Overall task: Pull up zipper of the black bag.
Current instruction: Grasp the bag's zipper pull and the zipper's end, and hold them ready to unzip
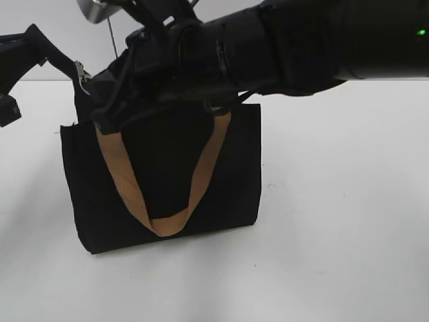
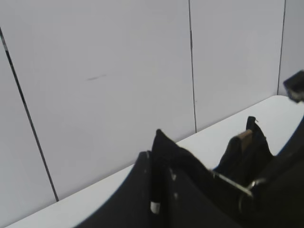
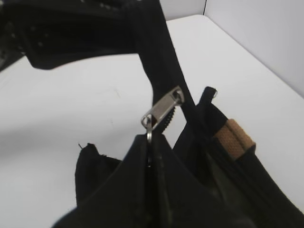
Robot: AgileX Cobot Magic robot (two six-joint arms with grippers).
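The black bag (image 1: 228, 174) stands upright on the white table, one tan handle (image 1: 161, 221) hanging down its front. The silver zipper (image 1: 82, 74) sits at the bag's top left end. My right gripper (image 1: 100, 90) reaches across the bag's top and is shut on the zipper pull; the right wrist view shows the silver slider (image 3: 164, 111) just above my closed jaws (image 3: 151, 142). My left gripper (image 1: 39, 45) at the far left is shut on the black strip at the zip line's end, held taut; its jaws (image 2: 154, 190) pinch that fabric in the left wrist view.
The white table (image 1: 335, 235) spreads to the right and in front of the bag. A grey panelled wall (image 2: 104, 71) stands behind. The right arm's thick black body (image 1: 301, 40) crosses the top of the exterior view. The second tan handle (image 3: 232, 137) lies by the bag's opening.
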